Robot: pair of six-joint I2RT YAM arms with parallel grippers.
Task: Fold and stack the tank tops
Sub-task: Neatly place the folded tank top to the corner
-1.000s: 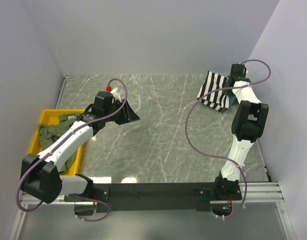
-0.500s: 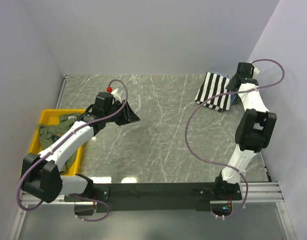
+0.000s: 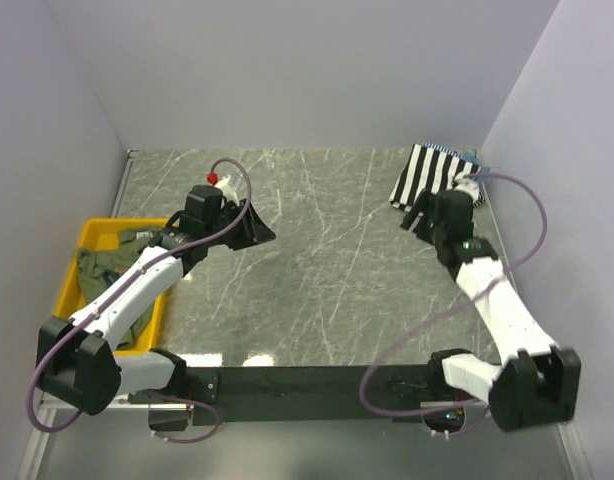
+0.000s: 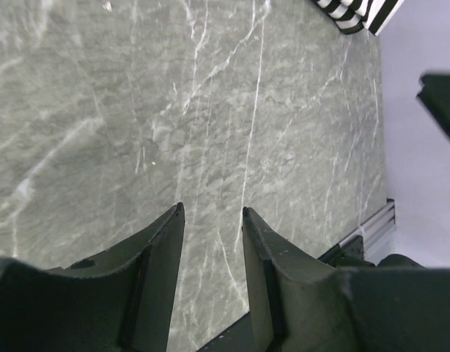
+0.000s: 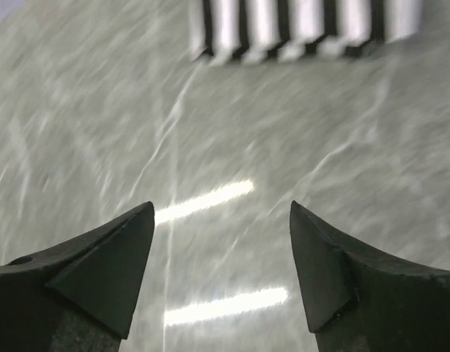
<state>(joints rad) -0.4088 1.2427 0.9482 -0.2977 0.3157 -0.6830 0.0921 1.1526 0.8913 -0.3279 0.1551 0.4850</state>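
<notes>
A folded black-and-white striped tank top (image 3: 432, 176) lies in the table's far right corner, with a sliver of teal-blue cloth (image 3: 473, 158) showing at its far edge. My right gripper (image 3: 420, 213) hovers just in front of it, open wide and empty. The right wrist view shows the striped top (image 5: 305, 26) beyond my right gripper (image 5: 221, 208). An olive-green tank top (image 3: 105, 272) lies crumpled in the yellow bin (image 3: 97, 228). My left gripper (image 3: 262, 230) hangs over bare table to the right of the bin. In its wrist view the left gripper (image 4: 211, 211) is open with nothing between the fingers.
Grey walls close in the marble table on the left, back and right. The yellow bin stands at the left edge. A black rail (image 3: 307, 380) with both arm bases runs along the near edge. The striped top (image 4: 357, 11) shows far off in the left wrist view.
My right gripper opened and let go of the striped top, and the right arm swung back from the far right corner toward the table's middle. The left arm barely moved.
</notes>
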